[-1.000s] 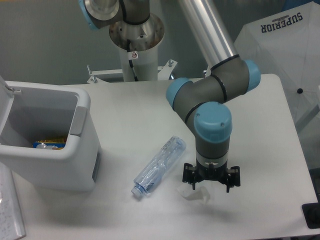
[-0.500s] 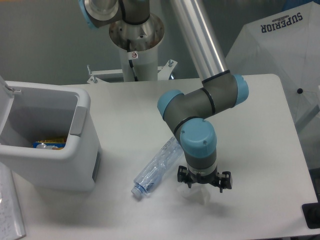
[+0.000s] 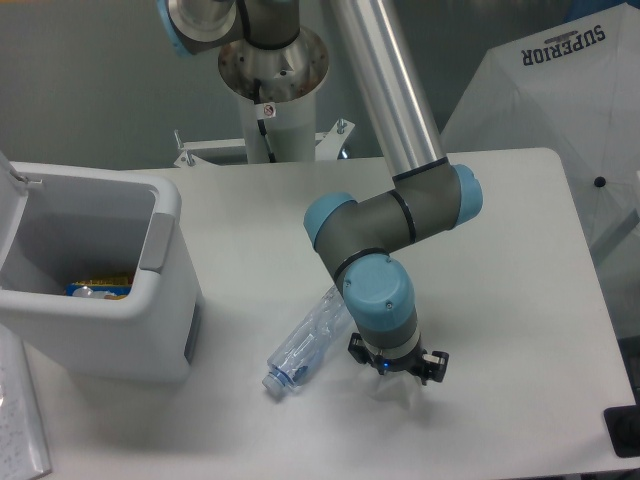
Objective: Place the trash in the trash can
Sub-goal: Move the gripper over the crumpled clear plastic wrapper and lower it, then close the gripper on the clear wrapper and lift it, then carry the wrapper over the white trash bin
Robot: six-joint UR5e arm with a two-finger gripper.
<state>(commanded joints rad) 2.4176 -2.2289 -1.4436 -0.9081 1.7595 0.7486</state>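
Lower and further left than a second ago, the tool (image 3: 397, 372) points straight down over the wrapper (image 3: 398, 386), beside the bottle (image 3: 308, 342); its jaws are partly open.

arm: swung left, lowered | tool (image 3: 392, 372): down over wrapper (image 3: 398, 385), beside bottle (image 3: 306, 345)
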